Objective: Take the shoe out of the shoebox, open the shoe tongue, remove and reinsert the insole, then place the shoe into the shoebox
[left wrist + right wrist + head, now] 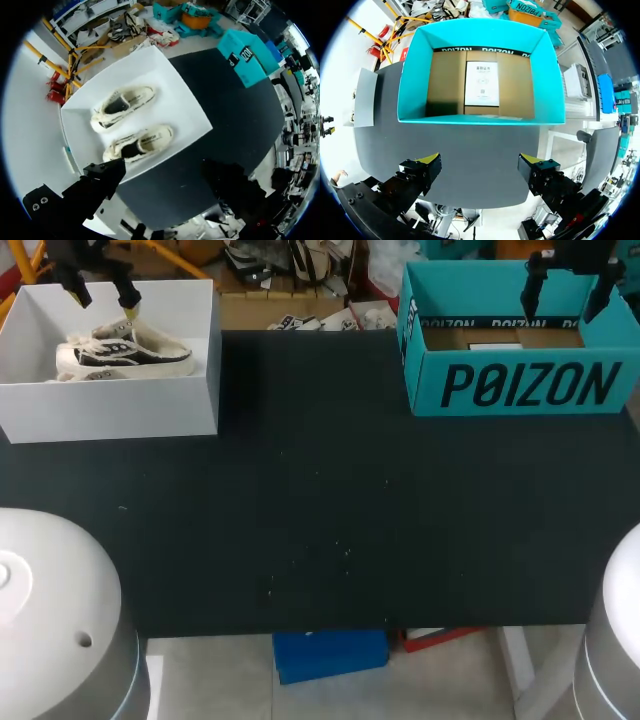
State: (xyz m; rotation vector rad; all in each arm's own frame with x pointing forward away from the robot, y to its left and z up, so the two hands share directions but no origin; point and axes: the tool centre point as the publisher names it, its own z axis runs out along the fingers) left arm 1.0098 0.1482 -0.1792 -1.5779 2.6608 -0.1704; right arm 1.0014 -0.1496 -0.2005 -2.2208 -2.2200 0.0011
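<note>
A white shoebox (110, 405) stands at the table's far left with cream-and-black shoes (125, 350) lying inside. The left wrist view shows two shoes side by side in the white shoebox (185, 107): one farther from the gripper (125, 104), one nearer (141, 143). My left gripper (102, 300) hangs above the box, open and holding nothing; in its own view the left gripper (165, 172) hovers over the box's near wall. My right gripper (565, 290) is open above a teal box (520, 385) at the far right. In its own view the right gripper (480, 162) is over the table just before the teal box (480, 35).
The teal box has a brown cardboard floor with a white sheet (481, 83) lying on it. The black table (320, 500) stretches between the two boxes. My arms' white bases (50, 610) (615, 640) sit at the near corners.
</note>
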